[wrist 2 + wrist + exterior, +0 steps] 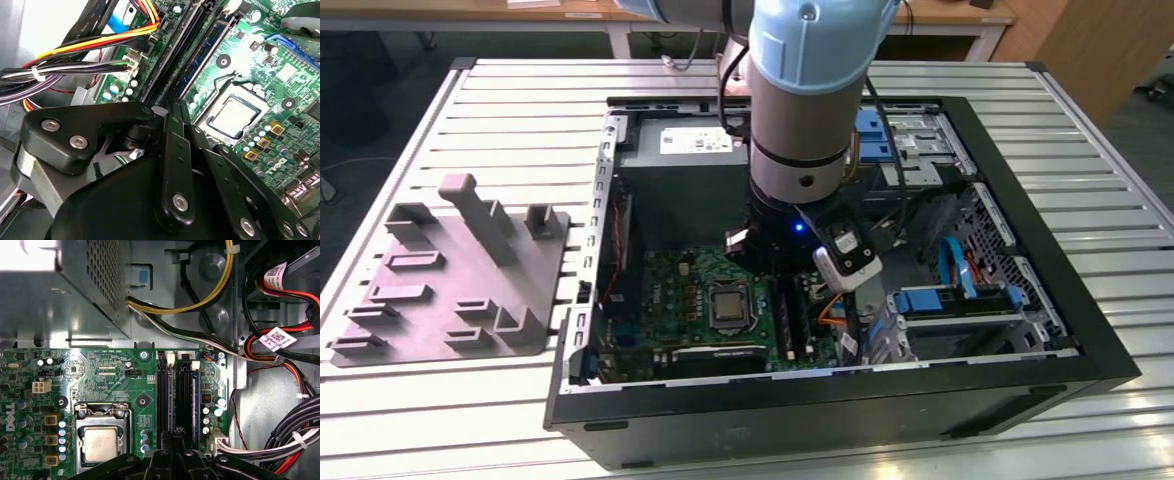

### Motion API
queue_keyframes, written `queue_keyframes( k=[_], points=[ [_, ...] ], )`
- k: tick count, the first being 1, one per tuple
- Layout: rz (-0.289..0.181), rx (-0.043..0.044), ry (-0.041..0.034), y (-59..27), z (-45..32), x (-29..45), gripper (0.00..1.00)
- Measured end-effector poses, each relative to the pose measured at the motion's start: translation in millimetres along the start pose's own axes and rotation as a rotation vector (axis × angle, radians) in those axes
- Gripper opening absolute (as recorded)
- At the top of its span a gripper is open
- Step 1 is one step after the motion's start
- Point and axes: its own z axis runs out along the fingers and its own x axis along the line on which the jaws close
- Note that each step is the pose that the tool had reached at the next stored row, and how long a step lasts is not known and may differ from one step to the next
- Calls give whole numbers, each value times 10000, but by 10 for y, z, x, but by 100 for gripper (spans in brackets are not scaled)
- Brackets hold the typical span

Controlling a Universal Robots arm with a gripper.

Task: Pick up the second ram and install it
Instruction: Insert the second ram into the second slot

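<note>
I had the gripper (pixel 790 290) down inside the open computer case (pixel 1067 330), right over the motherboard's (pixel 100 375) memory slots (pixel 162 395). Its fingers (pixel 175 150) looked pinched together on a thin dark edge, which I judged to be the second ram (pixel 176 107), standing in line with the slots; seating not confirmed. One stick (pixel 196 400) already sat in the slot nearest the cables. On the surface (pixel 440 420), at the exterior view's left, one grey fixture (pixel 454 280)
</note>
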Motion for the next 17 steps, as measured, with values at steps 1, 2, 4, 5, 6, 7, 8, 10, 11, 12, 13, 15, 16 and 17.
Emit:
queue_keyframes(
  k=[1,2,4,5,6,7,8,10,11,12,13,15,16,17],
  points=[
    [0,0,0,0,0,0,13],
    [0,1,1,0,0,0,13],
    [0,5,3,-1,-2,0,19],
    [0,5,2,-1,-3,0,19],
    [0,9,4,-1,-9,0,19],
    [0,8,3,-1,-25,-1,19],
    [0,6,3,-1,-50,-2,19],
    [1,6,3,0,-113,-5,19],
    [0,7,3,0,-151,-7,19],
    [0,6,2,0,-188,-8,19],
    [0,9,3,0,-222,-10,19],
    [-1,13,2,0,-287,-13,19],
    [-1,17,3,0,-312,-14,19],
    [-1,19,2,1,-335,-16,19]
  ],
)
